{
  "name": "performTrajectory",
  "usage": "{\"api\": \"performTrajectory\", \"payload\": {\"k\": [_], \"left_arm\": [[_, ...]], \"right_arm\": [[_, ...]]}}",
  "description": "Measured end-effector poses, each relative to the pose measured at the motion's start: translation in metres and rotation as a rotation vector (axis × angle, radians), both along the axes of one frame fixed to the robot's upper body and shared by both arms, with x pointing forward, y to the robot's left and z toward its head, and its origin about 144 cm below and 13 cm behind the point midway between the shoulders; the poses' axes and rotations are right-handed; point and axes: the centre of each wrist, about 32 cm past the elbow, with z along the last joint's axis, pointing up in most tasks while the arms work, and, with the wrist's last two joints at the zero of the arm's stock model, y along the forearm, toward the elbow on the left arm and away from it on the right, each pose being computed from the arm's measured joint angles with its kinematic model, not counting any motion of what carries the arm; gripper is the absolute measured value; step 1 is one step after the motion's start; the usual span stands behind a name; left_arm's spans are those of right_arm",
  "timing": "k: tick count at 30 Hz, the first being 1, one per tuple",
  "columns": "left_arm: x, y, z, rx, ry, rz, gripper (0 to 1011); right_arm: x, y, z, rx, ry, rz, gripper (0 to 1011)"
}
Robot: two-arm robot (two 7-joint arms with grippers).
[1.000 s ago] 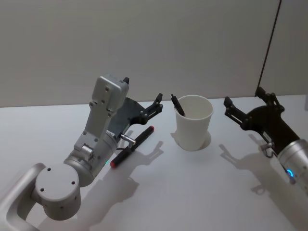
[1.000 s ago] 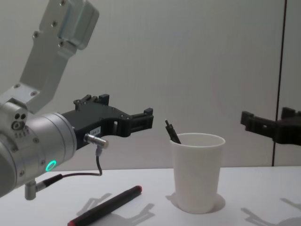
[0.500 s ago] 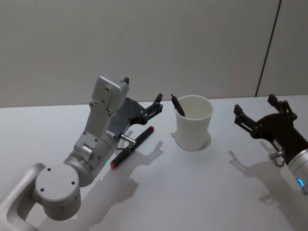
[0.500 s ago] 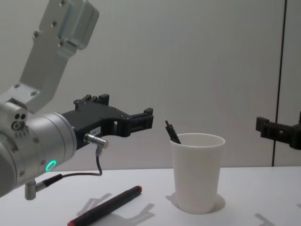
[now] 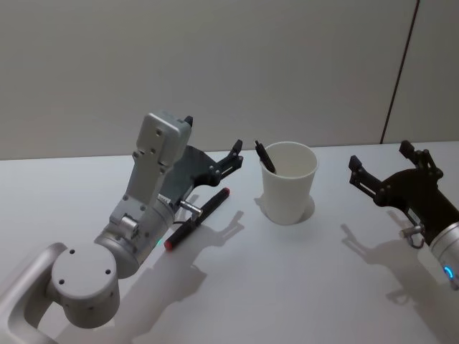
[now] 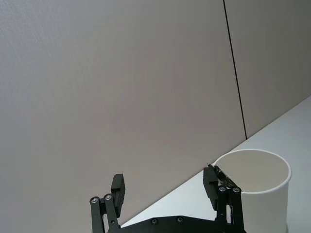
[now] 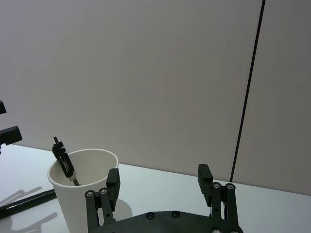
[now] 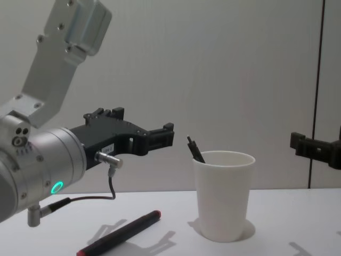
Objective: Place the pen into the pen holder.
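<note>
Pen holder (image 5: pixel 289 188): plain white paper cup with a rolled rim and walls tapering to the base. It stands upright on the matte white table (image 5: pixel 287 287), between the 2 grippers. 1 black pen (image 5: pixel 265 157) stands in it, tilted against the rim on the robot's left side. Its clipped top shows above the rim; the cup wall hides the rest.

Red-tipped pen (image 5: pixel 208 208): slim dark barrel, red at both ends. It lies flat on the table left of the cup and apart from it, under the left wrist.

Left gripper (image 6: pixel 164 185): black, angular, 2 flat fingers. I read them as spread wide with nothing between. It hangs above the table pointing toward the cup; in the chest view its tips sit just above rim height and stop short of the cup.

Right gripper (image 5: pixel 380 159): same black linkage build, fingers wide apart, empty, off the table, right of the cup and well apart from it.

Wall (image 5: pixel 215 64): plain grey, 1 thin dark vertical seam.
</note>
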Motion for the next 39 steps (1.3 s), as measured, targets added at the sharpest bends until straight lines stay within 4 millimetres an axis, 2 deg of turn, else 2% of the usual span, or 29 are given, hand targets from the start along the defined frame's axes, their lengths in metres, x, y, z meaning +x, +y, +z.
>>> {"api": "performTrajectory", "payload": {"k": [12, 26, 39], "left_arm": [[-0.005, 0.009, 0.006, -0.007, 0.056, -0.022, 1001], [-0.017, 0.033, 0.013, 0.033, 0.151, -0.049, 1001], [-0.019, 0.047, 0.017, 0.095, 0.245, -0.11, 1001]], "right_arm": [[0.0, 0.0, 0.0, 0.0, 0.0, 0.0, 1001], [0.0, 0.0, 0.0, 0.0, -0.001, 0.0, 1001], [0.0, 0.0, 0.0, 0.0, 0.0, 0.0, 1001]]}}
